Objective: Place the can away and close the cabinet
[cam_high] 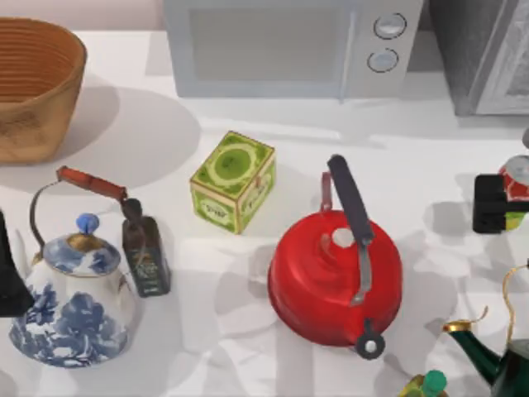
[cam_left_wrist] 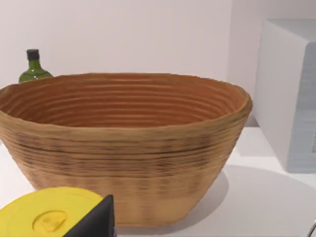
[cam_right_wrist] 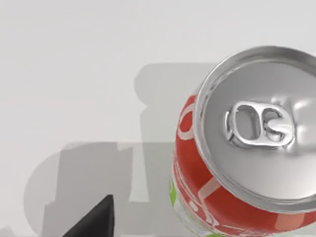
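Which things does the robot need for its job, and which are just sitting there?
Needed:
the can
right gripper, beside the can

Just sitting there:
red kettle
green tea tin
dark bottle
blue-and-white teapot
basket
microwave

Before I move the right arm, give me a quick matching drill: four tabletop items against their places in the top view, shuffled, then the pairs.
Items:
1. woven wicker basket
2. green square tea tin
3. red kettle with dark handle
4. small red drink can with silver top

Places:
A. far right edge, beside the right gripper
B. far left corner
C. centre, in front of the white microwave
D. right of centre, near side

Pairs: 1-B, 2-C, 3-D, 4-A
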Robot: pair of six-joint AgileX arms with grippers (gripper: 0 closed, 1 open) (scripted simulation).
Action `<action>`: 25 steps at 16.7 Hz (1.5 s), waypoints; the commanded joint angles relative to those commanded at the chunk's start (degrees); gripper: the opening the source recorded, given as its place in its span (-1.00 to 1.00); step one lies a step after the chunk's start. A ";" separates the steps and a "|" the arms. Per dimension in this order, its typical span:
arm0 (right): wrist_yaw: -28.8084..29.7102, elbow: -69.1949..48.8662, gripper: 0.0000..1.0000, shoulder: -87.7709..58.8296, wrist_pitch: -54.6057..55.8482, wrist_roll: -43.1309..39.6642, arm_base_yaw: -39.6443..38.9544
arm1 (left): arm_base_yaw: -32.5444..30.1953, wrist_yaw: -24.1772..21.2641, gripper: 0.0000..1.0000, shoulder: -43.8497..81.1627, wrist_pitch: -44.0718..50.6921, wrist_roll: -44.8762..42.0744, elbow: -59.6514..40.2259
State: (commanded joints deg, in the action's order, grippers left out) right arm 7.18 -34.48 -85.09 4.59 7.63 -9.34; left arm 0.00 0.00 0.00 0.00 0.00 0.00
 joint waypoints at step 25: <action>-0.86 -4.95 -0.21 -16.76 11.93 -0.92 1.52 | 0.00 0.00 1.00 0.00 0.00 0.00 0.00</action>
State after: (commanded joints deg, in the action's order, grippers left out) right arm 6.32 -39.43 -101.86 16.53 6.71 -7.82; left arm 0.00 0.00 0.00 0.00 0.00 0.00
